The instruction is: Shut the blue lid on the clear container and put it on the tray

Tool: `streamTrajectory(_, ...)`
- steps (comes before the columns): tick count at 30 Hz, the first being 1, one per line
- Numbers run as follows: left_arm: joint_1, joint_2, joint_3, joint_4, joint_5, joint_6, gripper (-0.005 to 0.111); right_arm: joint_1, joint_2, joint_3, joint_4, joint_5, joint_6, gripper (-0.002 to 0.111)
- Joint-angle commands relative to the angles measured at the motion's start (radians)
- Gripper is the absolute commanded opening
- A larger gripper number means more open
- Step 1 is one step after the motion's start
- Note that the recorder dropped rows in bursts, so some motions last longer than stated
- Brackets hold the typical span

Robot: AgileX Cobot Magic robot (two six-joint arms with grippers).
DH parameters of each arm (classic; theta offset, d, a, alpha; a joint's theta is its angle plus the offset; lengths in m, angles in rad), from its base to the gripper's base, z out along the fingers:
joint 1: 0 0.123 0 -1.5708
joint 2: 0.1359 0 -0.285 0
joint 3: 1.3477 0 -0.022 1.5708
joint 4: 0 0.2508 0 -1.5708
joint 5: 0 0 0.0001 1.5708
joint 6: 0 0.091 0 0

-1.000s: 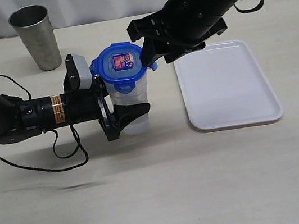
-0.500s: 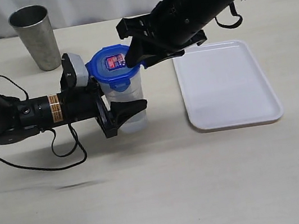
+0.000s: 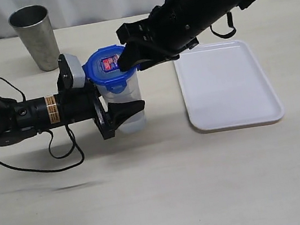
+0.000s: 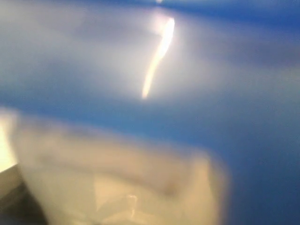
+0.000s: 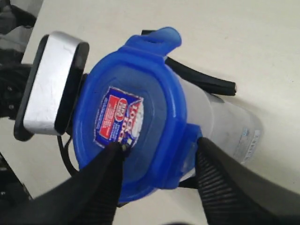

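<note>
While upright — container [image 3: 128,93] between left fingers [image 3: 127,110]

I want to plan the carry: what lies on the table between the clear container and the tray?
Bare tabletop only, as the exterior view shows, between the clear container and the tray. The right pincer sits higher, at the blue lid.

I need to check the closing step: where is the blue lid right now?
In the exterior view, the blue lid sits atop the clear container, left of the tray, beneath the right hand.
</note>
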Motion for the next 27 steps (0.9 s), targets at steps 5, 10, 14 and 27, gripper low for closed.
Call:
streamTrajectory(5,0.008,-0.004,-0.006,0.023,0.015,0.057,0.000,0.028,-0.113,-0.096,-0.248,0.055,-0.046,0.061)
streamTrajectory(10,0.008,-0.004,-0.006,0.049,0.017,0.241,0.000,0.031,-0.187,-0.152,-0.280,0.053,-0.147,0.061)
streamTrajectory(14,0.008,-0.004,-0.006,0.076,0.017,0.385,0.000,0.031,-0.214,-0.177,-0.285,0.073,-0.192,0.061)
streamTrajectory(27,0.008,-0.004,-0.006,0.073,0.017,0.604,0.000,0.223,-0.121,-0.181,-0.591,0.158,-0.353,0.050)
